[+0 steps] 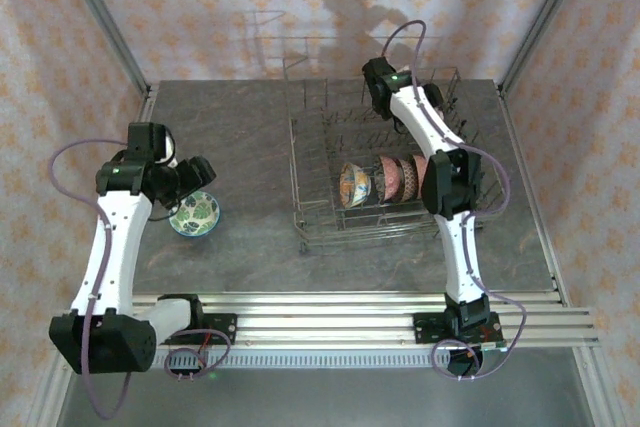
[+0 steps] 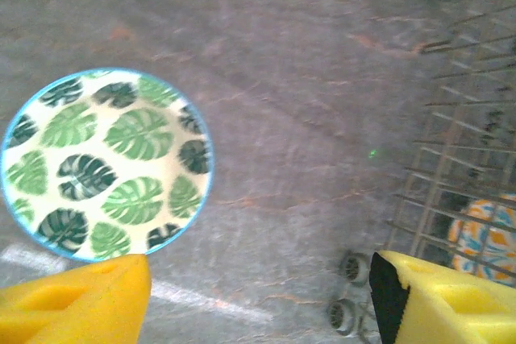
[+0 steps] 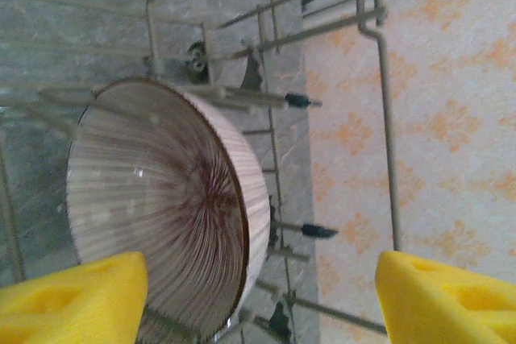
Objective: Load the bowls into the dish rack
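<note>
A green leaf-patterned bowl [image 1: 195, 214] with a blue rim sits upright on the table, left of the dish rack [image 1: 310, 172]. My left gripper [image 1: 194, 185] hovers just above and behind it, open and holding nothing. In the left wrist view the green bowl [image 2: 105, 163] lies ahead and to the left of the left gripper [image 2: 258, 304]. Four bowls stand on edge in the rack: an orange-teal one [image 1: 352, 187] and three pink-brown ones [image 1: 390, 179]. My right gripper [image 1: 437, 192] hangs open inside the rack, and the striped brown-pink bowl [image 3: 161, 215] leans among the tines beside its left finger [image 3: 72, 296].
The dish rack's [image 2: 468, 159] near corner and small wheels [image 2: 348, 267] show at the right of the left wrist view, with the orange-teal bowl [image 2: 484, 235] behind the wires. Black-tipped tines [image 3: 310, 230] and the wire side [image 3: 387, 118] surround my right gripper [image 3: 262, 300]. Patterned walls enclose the table.
</note>
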`<state>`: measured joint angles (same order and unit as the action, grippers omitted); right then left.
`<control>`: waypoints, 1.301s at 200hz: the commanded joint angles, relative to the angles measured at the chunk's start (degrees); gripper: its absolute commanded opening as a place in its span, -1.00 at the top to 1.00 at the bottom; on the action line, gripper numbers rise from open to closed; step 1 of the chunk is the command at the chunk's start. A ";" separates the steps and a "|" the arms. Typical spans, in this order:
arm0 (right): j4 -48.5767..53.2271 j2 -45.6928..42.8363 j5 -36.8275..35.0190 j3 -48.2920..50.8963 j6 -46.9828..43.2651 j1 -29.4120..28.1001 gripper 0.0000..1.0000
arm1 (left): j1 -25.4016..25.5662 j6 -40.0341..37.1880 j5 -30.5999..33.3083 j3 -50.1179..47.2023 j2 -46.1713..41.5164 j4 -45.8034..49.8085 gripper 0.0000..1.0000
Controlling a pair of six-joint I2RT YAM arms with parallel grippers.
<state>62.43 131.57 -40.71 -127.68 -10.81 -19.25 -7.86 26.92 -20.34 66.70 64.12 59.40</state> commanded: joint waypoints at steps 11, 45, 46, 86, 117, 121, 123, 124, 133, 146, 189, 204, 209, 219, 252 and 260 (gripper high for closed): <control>2.27 -12.64 8.87 7.71 4.42 -0.18 -0.64 | -7.12 -0.81 -0.65 -4.91 -1.30 4.25 -0.49; 3.88 -20.01 16.76 14.48 5.36 -0.25 -0.66 | -12.38 -1.93 -1.20 -7.18 -0.25 3.38 -0.49; 3.90 -20.24 16.87 14.78 5.45 -0.22 -0.66 | -12.41 -1.94 -1.11 -7.19 -0.11 3.37 -0.50; 1.36 -29.62 21.56 22.52 6.06 -0.34 -0.64 | -12.97 -1.34 -0.37 -8.79 5.02 0.49 -0.50; 2.96 -32.15 25.54 22.14 5.08 -0.31 -0.59 | -13.06 -1.41 4.82 -10.64 8.70 -2.08 -0.47; 2.80 -32.48 26.06 22.20 5.09 -0.27 -0.58 | -13.06 -1.44 5.28 -10.79 9.35 -2.21 -0.46; 2.61 -32.68 26.32 22.41 5.09 -0.27 -0.58 | -13.06 -1.43 5.41 -10.82 9.62 -2.30 -0.46; 2.56 -32.77 26.44 22.53 5.05 -0.27 -0.58 | -13.06 -1.43 5.45 -10.90 9.75 -2.37 -0.46; 1.73 -33.47 27.55 23.46 4.81 -0.33 -0.57 | -13.06 -1.67 5.68 -10.91 11.07 -2.78 -0.44; 1.24 -34.05 28.65 24.27 4.56 -0.34 -0.56 | -13.06 -1.70 7.25 -11.11 12.29 -3.34 -0.43; 0.27 -34.66 29.63 25.78 3.93 -0.32 -0.52 | -13.06 -2.99 8.03 -11.59 15.15 -6.02 -0.37; 0.14 -34.53 29.98 25.94 3.91 -0.31 -0.51 | -13.06 -3.62 8.15 -11.05 16.60 -5.98 -0.34; 0.10 -34.49 30.11 25.95 3.93 -0.29 -0.51 | -13.06 -3.80 8.05 -10.90 17.06 -6.08 -0.33; 0.07 -34.44 30.12 25.90 3.95 -0.31 -0.51 | -13.06 -4.09 7.96 -10.79 17.53 -6.26 -0.31; 0.12 -34.19 30.53 25.77 4.03 -0.35 -0.49 | -13.06 -5.44 6.98 -10.20 19.34 -6.93 -0.22; 0.14 -34.25 30.36 25.75 3.98 -0.31 -0.49 | -13.05 -5.73 7.35 -9.86 19.84 -6.35 -0.22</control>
<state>62.98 98.72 -10.39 -102.32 -6.44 -19.25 -20.40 23.42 -14.31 55.88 82.46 53.01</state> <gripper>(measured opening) 0.746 0.614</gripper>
